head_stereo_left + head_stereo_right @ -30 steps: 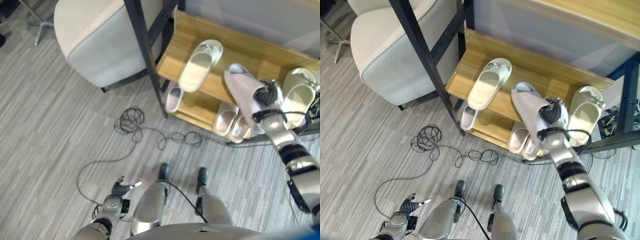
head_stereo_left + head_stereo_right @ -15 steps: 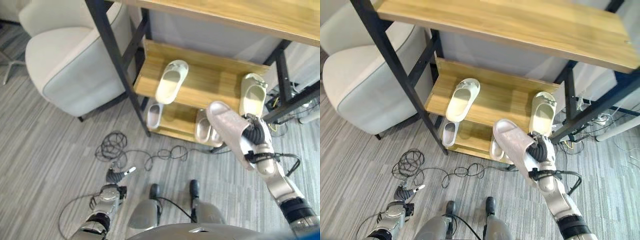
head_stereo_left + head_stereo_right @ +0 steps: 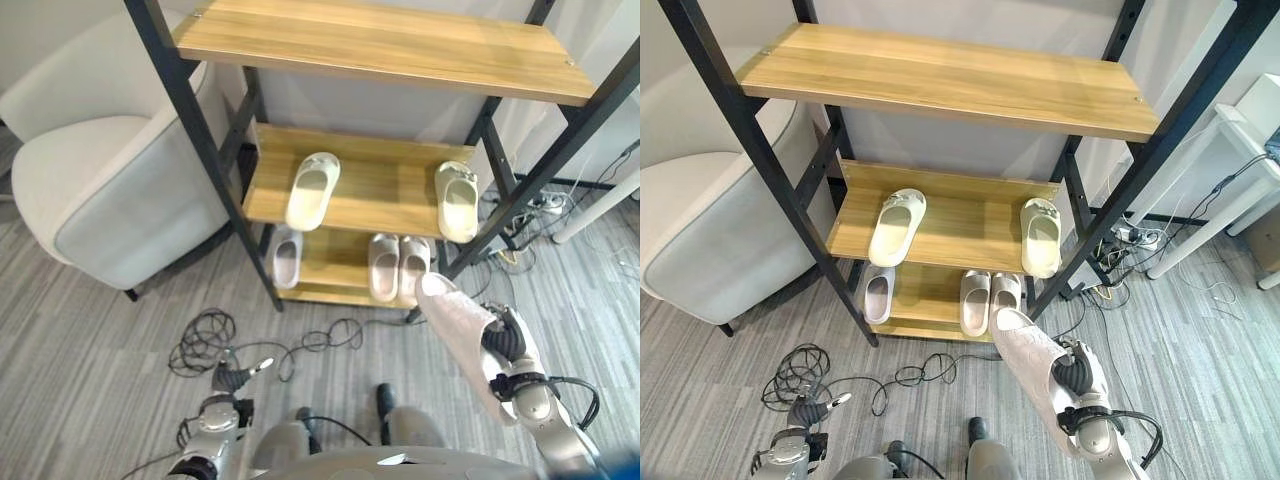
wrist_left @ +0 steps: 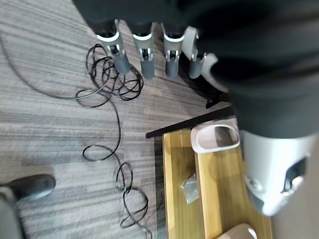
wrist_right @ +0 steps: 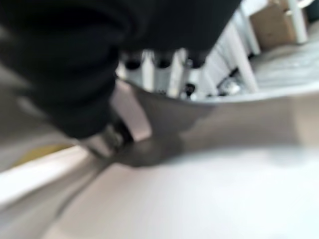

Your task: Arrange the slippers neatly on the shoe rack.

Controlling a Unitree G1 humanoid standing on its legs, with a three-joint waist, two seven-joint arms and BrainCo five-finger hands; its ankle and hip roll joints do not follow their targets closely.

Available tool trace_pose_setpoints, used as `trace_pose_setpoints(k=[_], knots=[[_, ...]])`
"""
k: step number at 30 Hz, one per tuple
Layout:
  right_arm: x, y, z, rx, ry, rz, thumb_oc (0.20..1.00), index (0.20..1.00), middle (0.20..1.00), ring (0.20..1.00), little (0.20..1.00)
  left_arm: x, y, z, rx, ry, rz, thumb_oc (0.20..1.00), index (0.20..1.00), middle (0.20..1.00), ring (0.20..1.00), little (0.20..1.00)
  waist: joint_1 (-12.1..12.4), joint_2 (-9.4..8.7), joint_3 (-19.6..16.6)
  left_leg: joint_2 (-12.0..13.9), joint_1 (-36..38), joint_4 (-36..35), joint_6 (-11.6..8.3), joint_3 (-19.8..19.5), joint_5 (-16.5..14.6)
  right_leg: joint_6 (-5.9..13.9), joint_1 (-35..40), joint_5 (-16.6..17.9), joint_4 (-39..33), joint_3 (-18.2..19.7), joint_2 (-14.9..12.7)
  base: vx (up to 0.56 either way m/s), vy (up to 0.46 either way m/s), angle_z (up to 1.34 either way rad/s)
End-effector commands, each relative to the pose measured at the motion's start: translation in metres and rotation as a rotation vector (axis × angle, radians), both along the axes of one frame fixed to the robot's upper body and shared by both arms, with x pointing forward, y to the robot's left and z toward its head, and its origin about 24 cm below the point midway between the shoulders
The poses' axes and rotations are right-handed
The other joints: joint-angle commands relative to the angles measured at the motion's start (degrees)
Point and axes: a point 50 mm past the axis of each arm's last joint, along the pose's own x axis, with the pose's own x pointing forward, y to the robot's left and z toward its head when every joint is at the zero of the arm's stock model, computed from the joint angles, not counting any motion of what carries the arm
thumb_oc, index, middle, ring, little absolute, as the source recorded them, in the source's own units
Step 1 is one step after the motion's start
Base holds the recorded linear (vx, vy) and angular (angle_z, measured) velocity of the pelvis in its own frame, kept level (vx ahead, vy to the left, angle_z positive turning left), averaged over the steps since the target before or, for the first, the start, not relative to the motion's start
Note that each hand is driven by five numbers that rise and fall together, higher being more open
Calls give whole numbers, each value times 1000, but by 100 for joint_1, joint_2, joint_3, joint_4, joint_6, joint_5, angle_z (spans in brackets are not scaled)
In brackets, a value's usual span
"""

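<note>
We log the right hand point(image 3: 1076, 378) with its fingers curled round a grey slipper point(image 3: 1032, 372), upper side turned up and toe end pointing away from the fingers toward the shoe rack point(image 3: 940, 78). The held slipper hangs above the striped floor point(image 3: 90, 330), clear of the rack's front edge. In the right wrist view the fingers point(image 5: 149, 74) wrap over the edge of the same slipper, which spreads out beyond them.

We log the left hand point(image 3: 232, 376) low over the floor, fingers relaxed and loosely spread, holding nothing. In the left wrist view its fingers point(image 4: 144, 59) point out in a row, with a coiled black cable point(image 4: 107, 79) lying on the floor just past the fingertips.

Rack contents, beyond the right hand's fingers:
- Middle shelf point(image 3: 960, 215): one cream slipper point(image 3: 896, 226) toward the left end, set at a slight angle; a second cream slipper point(image 3: 1041, 236) at the right end, well apart from the first.
- Bottom shelf point(image 3: 930, 300): a single pale slipper point(image 3: 876, 295) at the left; a pair of pale slippers point(image 3: 989, 298) side by side, just ahead of the held slipper's toe.
- Top shelf point(image 3: 950, 80): bare wood.

Beside the rack's left post we note a pale armchair point(image 3: 100, 190). To the right of the rack, white table legs point(image 3: 1200, 220) and loose cords on the floor.
</note>
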Motion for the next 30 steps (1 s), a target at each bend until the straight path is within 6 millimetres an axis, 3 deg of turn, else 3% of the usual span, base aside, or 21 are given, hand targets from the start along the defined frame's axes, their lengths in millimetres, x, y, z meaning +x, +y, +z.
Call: trace_pose_setpoints(k=[1, 3, 4, 9, 12, 13, 15, 19, 21, 23, 26, 30], knots=[[25, -7, 27, 7, -148, -9, 200, 200, 200, 200, 200, 16, -12, 4, -31, -49, -22, 1000, 1000, 1000, 1000, 1000, -87, 180, 236, -74, 683, -398, -149, -458, -417, 257, -243, -363, 109, 19, 159, 111, -162, 4], [23, -5, 23, 10, -128, 0, 200, 200, 200, 200, 200, 14, -11, 2, -23, -37, -28, 1000, 1000, 1000, 1000, 1000, -113, 165, 225, -66, 713, -403, -185, -531, -429, 216, -163, -383, -34, 139, 220, 106, -214, 26], [18, -2, 16, 2, -89, 31, 200, 200, 200, 200, 200, 6, -9, -3, -9, 5, -21, 1000, 1000, 1000, 1000, 1000, -38, 95, 110, 17, 677, -355, -299, -635, -432, 52, 69, -387, -260, 306, 377, 90, -261, 58], [17, 4, 13, 2, -73, 90, 200, 200, 200, 200, 200, 2, -11, -6, -48, 6, 48, 1000, 1000, 1000, 1000, 1000, 50, 141, 55, 397, 508, 215, -528, -753, -335, -222, 337, -578, -263, 139, 638, 101, -275, 35], [18, 7, 16, 0, -82, 127, 200, 200, 200, 200, 200, 6, -14, -4, -60, -18, 65, 1000, 1000, 1000, 1000, 1000, 133, 119, 285, 727, -133, 1393, -721, -736, 273, -426, 626, -723, -257, -112, 722, 3, -257, 31], [18, 7, 15, 1, -79, 129, 200, 200, 200, 200, 200, 9, -16, -3, -72, -31, 76, 1000, 1000, 1000, 1000, 1000, 128, 99, 357, 856, -307, 1637, -680, -533, 451, -480, 697, -759, -264, -215, 717, -48, -244, 42], [17, 9, 15, 13, -75, 129, 200, 200, 200, 200, 200, 13, -16, -1, -78, -51, 92, 1000, 1000, 1000, 1000, 1000, 107, 95, 425, 1109, -538, 1833, -631, -81, 496, -559, 850, -837, -328, -375, 732, 16, -177, 38], [15, 13, 11, 23, -50, 159, 200, 200, 200, 200, 200, 11, -16, -3, -97, -41, 121, 1000, 1000, 1000, 1000, 1000, 201, 43, 453, 886, -706, 1235, -606, 69, 169, -535, 1000, -906, -422, -451, 729, 98, -56, 32], [15, 15, 10, 25, -44, 170, 200, 200, 200, 200, 200, 12, -14, -2, -93, -45, 134, 1000, 1000, 1000, 1000, 1000, 245, -1, 472, 830, -873, 1058, -630, 29, 256, -519, 1035, -947, -430, -454, 719, 107, -4, 17], [16, 23, 7, 35, -31, 197, 200, 200, 200, 200, 200, 14, -10, 0, -98, -58, 165, 1000, 1000, 1000, 1000, 1000, 433, 15, 574, 707, -1146, 491, -748, -243, 754, -539, 1195, -1077, -399, -390, 874, 141, 17, 9], [16, 29, 5, 40, -20, 224, 200, 200, 200, 200, 200, 13, -7, -1, -102, -58, 198, 1000, 1000, 1000, 1000, 1000, 535, 1, 642, 651, -1192, -1, -806, -484, 968, -547, 1345, -1193, -382, -268, 960, 158, 40, -18], [6, 34, -4, 49, 32, 244, 200, 200, 200, 200, 200, 6, 1, -4, -86, -25, 249, 1000, 1000, 1000, 1000, 1000, 627, 30, 660, 785, -1327, -689, -789, -617, 1139, -529, 1641, -1460, -360, -20, 1021, 257, 142, -36]])
